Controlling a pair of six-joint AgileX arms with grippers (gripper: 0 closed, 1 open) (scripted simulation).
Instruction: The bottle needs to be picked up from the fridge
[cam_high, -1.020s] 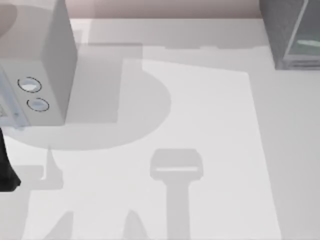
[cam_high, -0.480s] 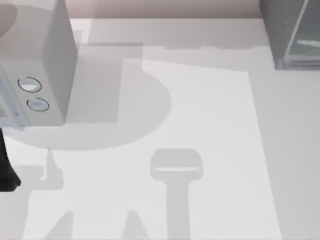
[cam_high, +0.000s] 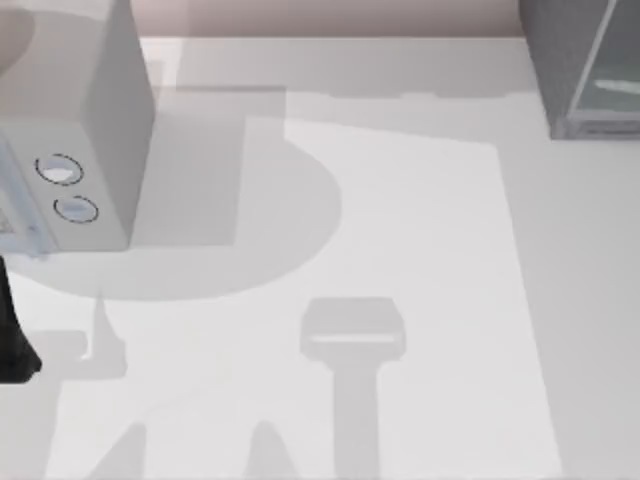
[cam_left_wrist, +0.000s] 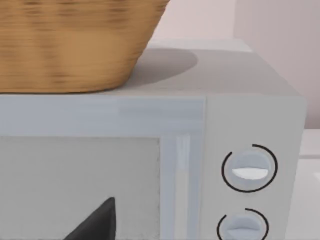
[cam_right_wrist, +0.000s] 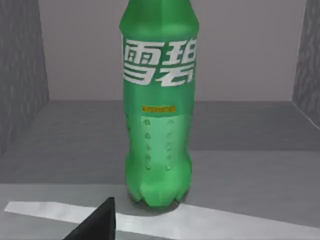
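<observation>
The bottle (cam_right_wrist: 159, 110) is bright green with white lettering and stands upright on the floor of the fridge (cam_right_wrist: 250, 145), close behind a pale strip at its front edge. A black part of my right gripper (cam_right_wrist: 97, 222) shows in the right wrist view, just in front of the bottle's base and apart from it. From above, the fridge (cam_high: 575, 70) is a dark grey cabinet with a glassy panel at the table's far right corner. My left gripper (cam_left_wrist: 95, 222) faces the front of the light grey box with dials.
A light grey box with two round dials (cam_high: 75, 130) stands at the far left, with a woven basket (cam_left_wrist: 70, 45) on top of it. My left arm (cam_high: 12, 340) is a black shape at the left edge. The white table (cam_high: 400, 250) carries only shadows.
</observation>
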